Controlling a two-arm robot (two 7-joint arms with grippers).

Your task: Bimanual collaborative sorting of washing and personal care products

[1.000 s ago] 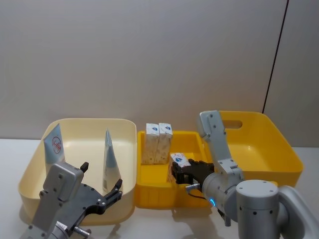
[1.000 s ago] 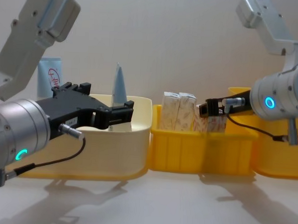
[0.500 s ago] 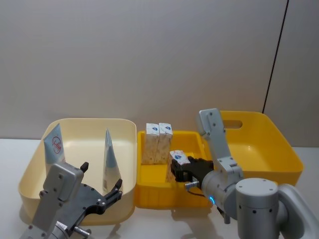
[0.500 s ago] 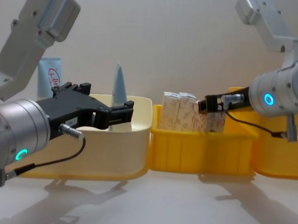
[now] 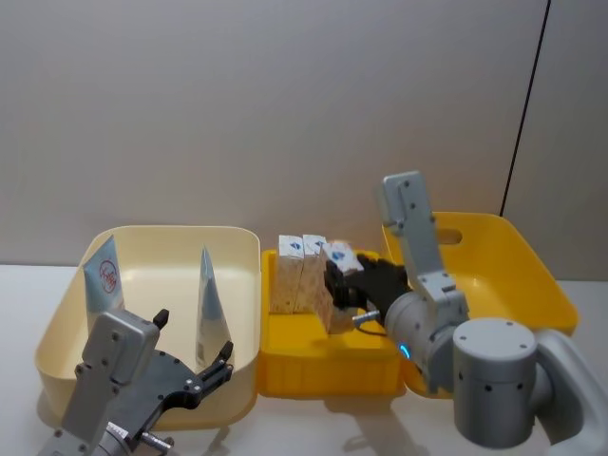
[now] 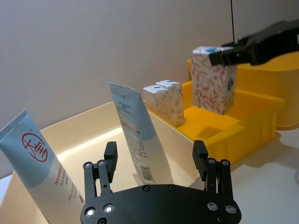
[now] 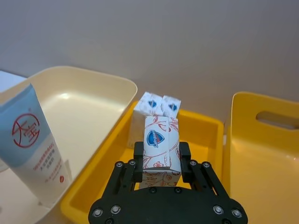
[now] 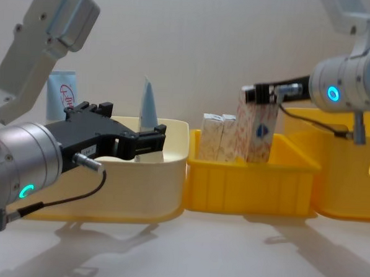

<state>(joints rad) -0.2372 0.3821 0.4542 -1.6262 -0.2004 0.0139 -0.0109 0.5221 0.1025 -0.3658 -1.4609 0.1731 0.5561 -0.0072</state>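
My right gripper is shut on a white box with beige print, holding it upright above the floor of the small yellow bin. The held box hangs just beside two similar boxes standing at the bin's back left. Two pale-blue-and-white tubes stand upright in the cream bin. My left gripper is open at the cream bin's near edge, in front of the thinner tube, with nothing between its fingers.
A larger yellow bin with a handle slot stands at the right, touching the small one. The three bins sit in a row on a white table before a plain wall.
My right gripper has lifted the box from low in the small yellow bin up and back toward the two standing boxes. The left arm has not moved.
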